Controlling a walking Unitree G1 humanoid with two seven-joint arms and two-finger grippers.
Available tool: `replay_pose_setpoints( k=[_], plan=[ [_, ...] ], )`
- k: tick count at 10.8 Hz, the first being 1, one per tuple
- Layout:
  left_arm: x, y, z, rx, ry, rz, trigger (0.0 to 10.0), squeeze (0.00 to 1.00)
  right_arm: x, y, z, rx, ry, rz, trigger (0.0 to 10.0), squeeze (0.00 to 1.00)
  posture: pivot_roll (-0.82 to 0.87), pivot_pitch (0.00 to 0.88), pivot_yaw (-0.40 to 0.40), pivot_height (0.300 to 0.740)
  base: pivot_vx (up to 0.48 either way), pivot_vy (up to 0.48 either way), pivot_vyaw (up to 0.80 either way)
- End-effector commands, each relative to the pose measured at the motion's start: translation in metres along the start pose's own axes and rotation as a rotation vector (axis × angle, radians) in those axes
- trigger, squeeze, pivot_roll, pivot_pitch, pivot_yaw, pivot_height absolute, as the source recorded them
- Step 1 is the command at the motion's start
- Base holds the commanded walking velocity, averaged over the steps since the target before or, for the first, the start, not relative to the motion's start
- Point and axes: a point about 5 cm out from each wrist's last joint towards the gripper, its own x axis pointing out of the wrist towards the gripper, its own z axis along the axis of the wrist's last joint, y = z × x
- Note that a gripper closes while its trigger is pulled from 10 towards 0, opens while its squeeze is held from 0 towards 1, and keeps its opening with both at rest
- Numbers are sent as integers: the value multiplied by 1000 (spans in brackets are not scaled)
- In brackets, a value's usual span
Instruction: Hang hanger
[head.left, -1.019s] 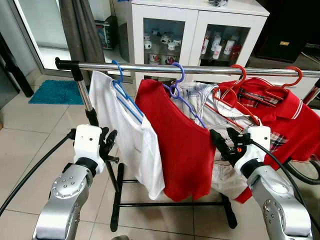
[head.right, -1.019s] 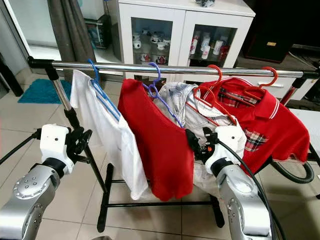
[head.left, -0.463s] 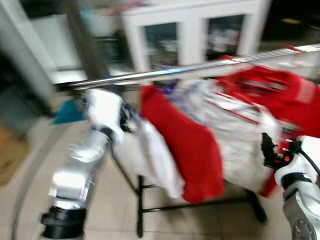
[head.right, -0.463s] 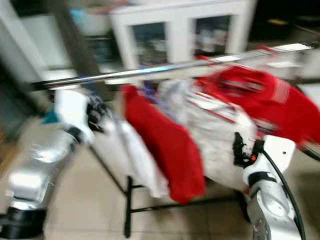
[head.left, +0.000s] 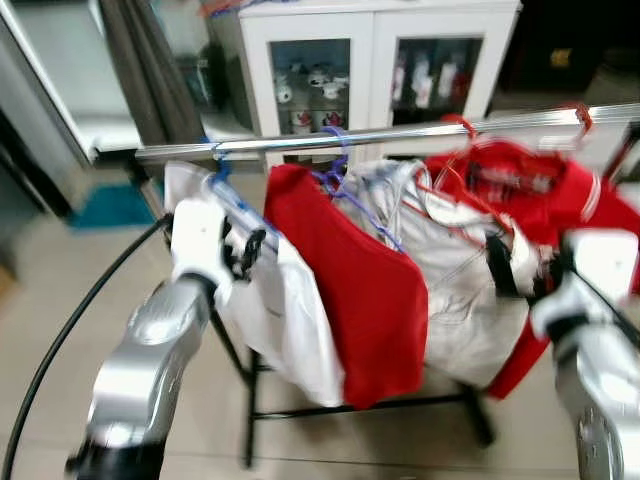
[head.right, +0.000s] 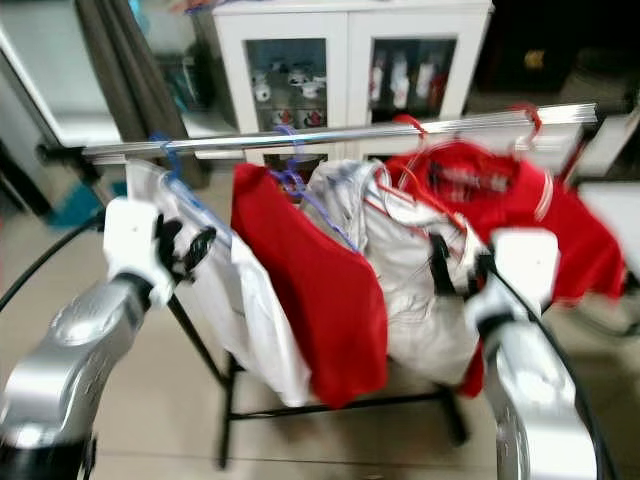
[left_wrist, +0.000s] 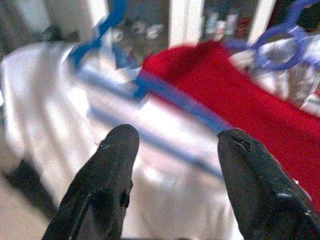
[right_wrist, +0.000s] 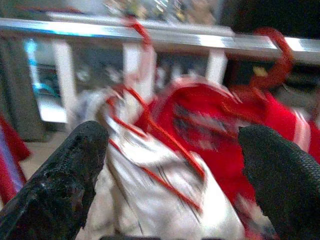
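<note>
Left eye view shows the rail (head.left: 400, 135) carrying a blue hanger (head.left: 222, 182) with a white shirt (head.left: 290, 310), the left gripper (head.left: 243, 252) spread empty just below it, the right gripper (head.left: 520, 265) likewise parted below.

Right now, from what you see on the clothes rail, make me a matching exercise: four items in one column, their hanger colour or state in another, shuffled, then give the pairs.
Column 1
1. white shirt
2. plain red shirt
3. red polo with white collar stripe
4. left gripper

Column 2
A. on a purple hanger
B. open, held in front of the white cloth
C. on a blue hanger
D. on a red hanger

Pairs: 1-C, 2-A, 3-D, 4-B
</note>
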Motion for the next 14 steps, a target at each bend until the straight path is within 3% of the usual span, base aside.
replay_pose_setpoints(
  k=[1, 2, 4, 5, 6, 7, 8, 9, 11, 13, 14],
  plan=[
    [-7, 0, 9, 61, -41, 10, 10000, 1000, 5, 10, -1, 64, -17, 81, 10000, 1000, -59, 0, 2, 740, 0, 0, 0],
    [-7, 0, 14, 101, -61, 12, 10000, 1000, 6, 12, 6, 132, -66, 94, 10000, 1000, -60, 0, 11, 740, 0, 0, 0],
    [-1, -4, 29, 100, -123, -42, 10000, 1000, 10, 13, 6, 212, -46, 112, 10000, 1000, -71, 0, 38, 740, 0, 0, 0],
    [3, -12, 36, 113, -165, -138, 10000, 1000, 18, 19, 1, 219, 4, 164, 10000, 1000, -88, 0, 67, 740, 0, 0, 0],
    [8, -18, 33, 148, -148, -224, 10000, 1000, 25, 28, -1, 162, 44, 260, 10000, 1000, -97, 0, 78, 740, 0, 0, 0],
    [12, -16, 34, 149, -149, -204, 10000, 1000, 26, 32, 4, 119, -5, 298, 10000, 1000, -98, 0, 81, 740, 0, 0, 0],
    [14, -14, 33, 146, -141, -190, 10000, 867, 26, 34, 4, 140, -14, 301, 10000, 1000, -98, 0, 81, 740, 0, 0, 0],
    [15, -14, 30, 161, -133, -172, 10000, 0, 31, 41, 2, 70, 1, 335, 10000, 1000, -90, 0, 75, 740, 0, 0, 0],
    [13, -12, 29, 185, -123, -205, 10000, 0, 44, 47, 0, 48, 67, 341, 10000, 1000, -75, 0, 63, 740, 0, 0, 0],
    [11, 5, 29, 191, -124, -165, 10000, 0, 49, 54, 2, 37, 19, 411, 10000, 1000, -62, 0, 55, 740, 0, 0, 0],
    [11, 6, 30, 215, -127, -154, 10000, 0, 55, 57, 1, 24, 20, 412, 10000, 1000, -59, 0, 53, 740, 0, 0, 0]
  ],
)
